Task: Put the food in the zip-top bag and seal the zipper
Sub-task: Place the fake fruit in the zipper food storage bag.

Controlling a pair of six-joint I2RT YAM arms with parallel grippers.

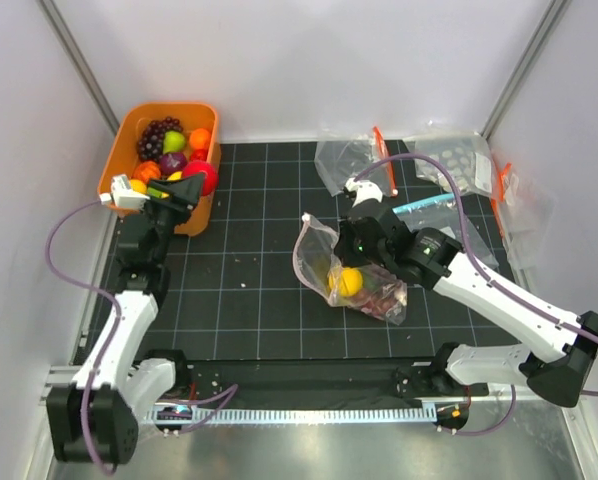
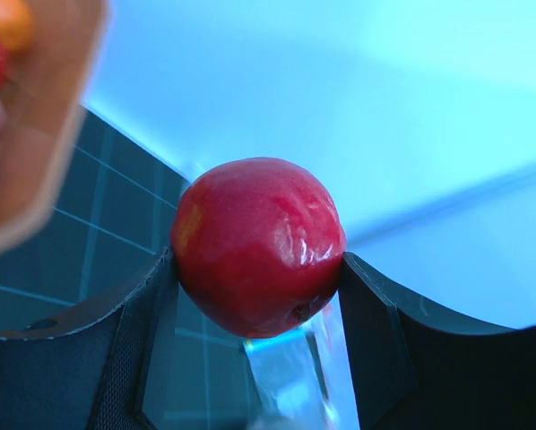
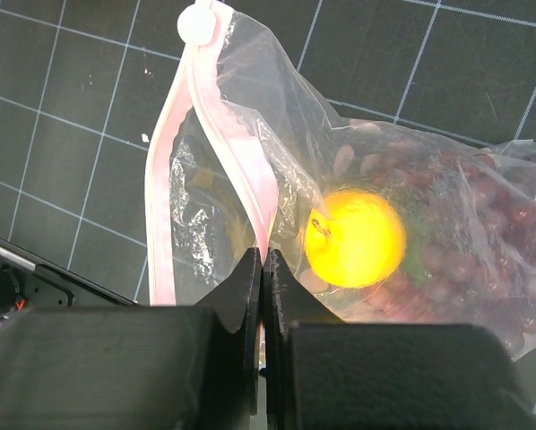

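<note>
My left gripper (image 2: pixel 257 269) is shut on a glossy red fruit (image 2: pixel 257 244), squeezed between both fingers. In the top view that gripper (image 1: pixel 192 186) hovers at the right rim of the orange tub (image 1: pixel 126 131), which holds several more food pieces. The zip-top bag (image 1: pixel 314 252) lies mid-mat with a yellow lemon (image 3: pixel 354 237) and purple grapes (image 3: pixel 483 224) inside. Its pink zipper (image 3: pixel 165 179) gapes open. My right gripper (image 3: pixel 264 260) is shut on one lip of that zipper, just left of the lemon (image 1: pixel 350 281).
Other clear bags lie at the back right: one (image 1: pixel 343 160) with an orange strip, one printed with dots (image 1: pixel 457 160), and one with a blue strip (image 1: pixel 420 205). White walls close in on three sides of the black grid mat (image 1: pixel 249 280).
</note>
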